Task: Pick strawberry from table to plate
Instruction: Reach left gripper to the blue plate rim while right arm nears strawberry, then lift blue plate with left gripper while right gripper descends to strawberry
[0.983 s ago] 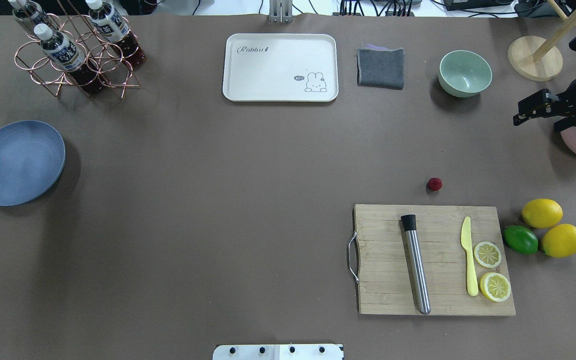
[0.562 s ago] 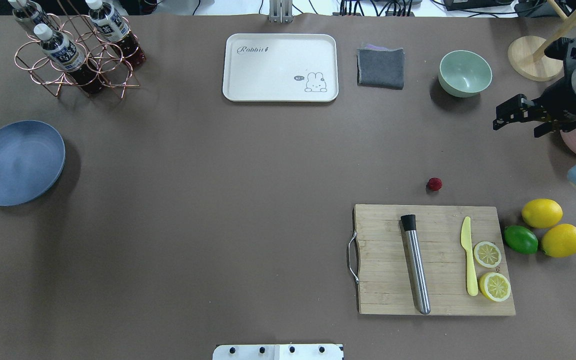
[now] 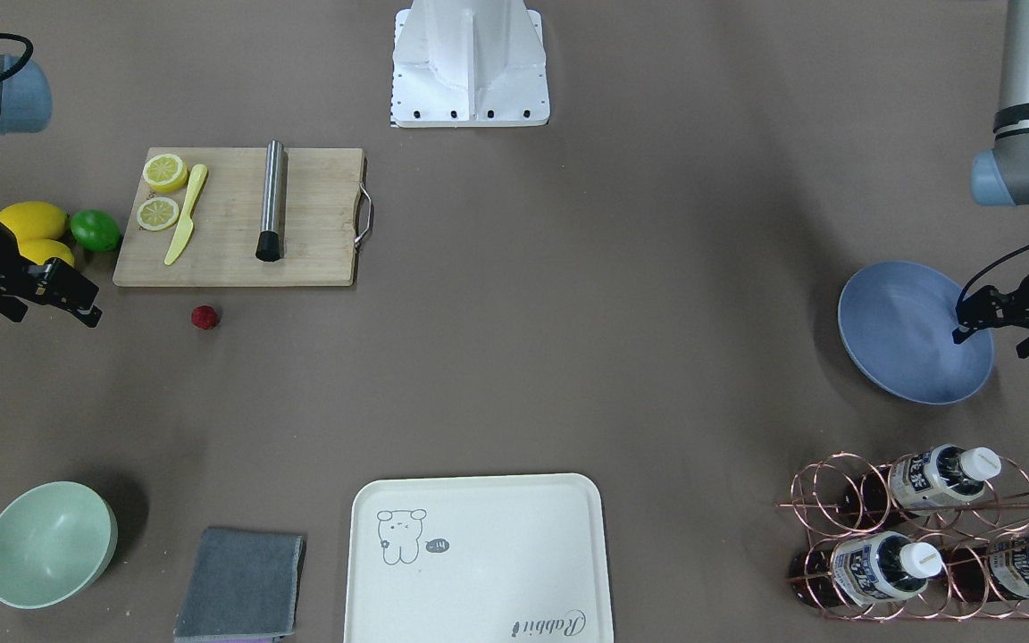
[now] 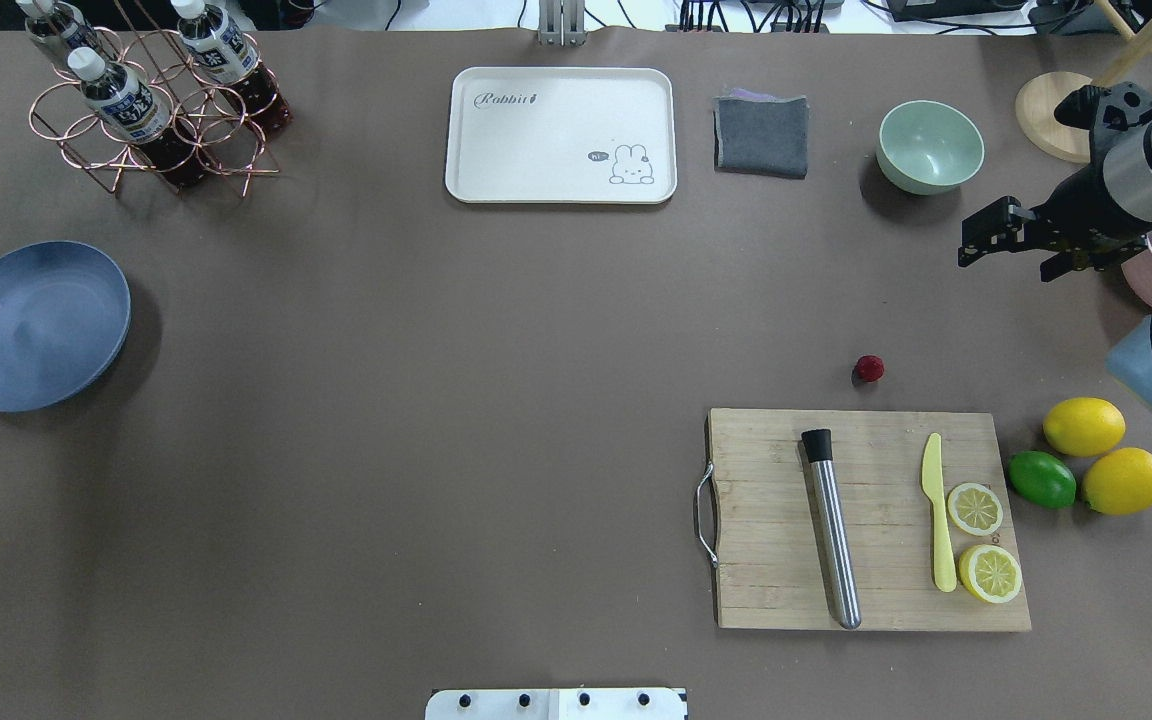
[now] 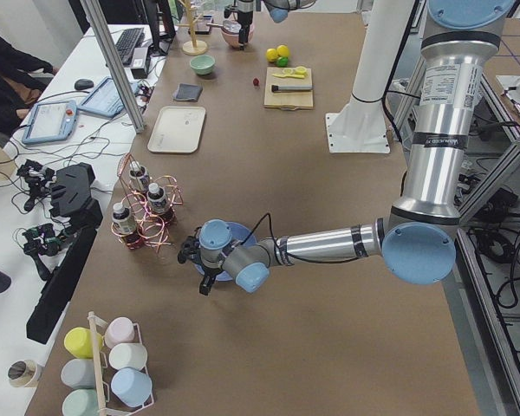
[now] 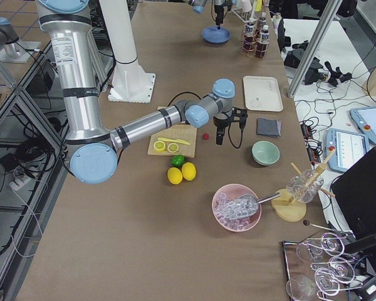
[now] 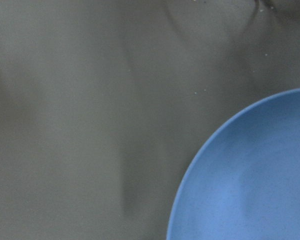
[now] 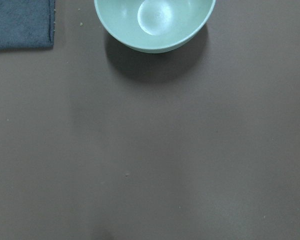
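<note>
R pincer (image 4: 1006, 260) spread wide & empty above tabletop (image 4: 436, 400), not yet over strawberry (image 4: 868, 369).
It sits on bare tabletop just beyond cutting board (image 4: 766, 520), well apart from plate (image 4: 36, 330) at far L end; L pincer (image 3: 992, 344) hovers there, also spread, empty. Risks: off-centre close → round fruit rolls/squirts out; finger snags board edge; L arm blocks drop.

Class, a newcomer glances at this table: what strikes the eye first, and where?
The tiny red strawberry lies alone on the brown table just beyond the cutting board with its lemon halves. Far across, on the robot's left, sits the blue plate, the left gripper over its rim.
</note>
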